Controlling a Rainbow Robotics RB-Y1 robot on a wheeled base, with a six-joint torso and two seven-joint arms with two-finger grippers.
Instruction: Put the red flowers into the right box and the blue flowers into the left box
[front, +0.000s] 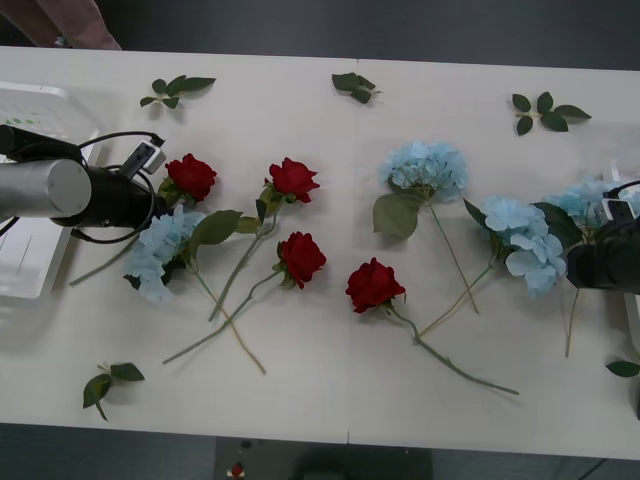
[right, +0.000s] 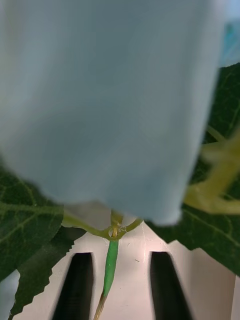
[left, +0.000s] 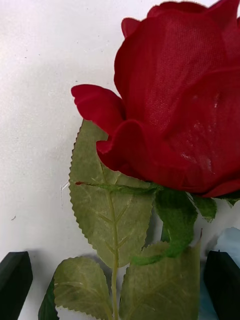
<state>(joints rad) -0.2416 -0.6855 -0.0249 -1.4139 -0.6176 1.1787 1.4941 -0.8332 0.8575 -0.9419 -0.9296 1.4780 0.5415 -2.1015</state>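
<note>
The left end effector (left: 120, 285) stands wide, its black fingers (left: 14, 282) at either side of a rose's stem and leaves, holding nothing. In the front view this arm reaches in from the left edge, its end effector (front: 150, 195) just beside the leftmost of the red flowers (front: 191, 176), which lies on the white table (front: 330, 400) next to a pale-blue cluster (front: 160, 250). The right end effector (right: 120, 285) is only partly open, its fingers (right: 167, 285) straddling a thin green stem (right: 111, 265) without touching it, blue petals and big leaves close above. In the front view it (front: 590, 262) sits at the right edge beside the rightmost of the blue flowers (front: 525, 240).

Three more roses lie across the table's middle, and another blue head (front: 428, 168) lies up from them, right of centre. The left box (front: 35, 180) shows at the left edge behind the arm. Loose leaf sprigs (front: 176, 90) are scattered along the table's far and near sides.
</note>
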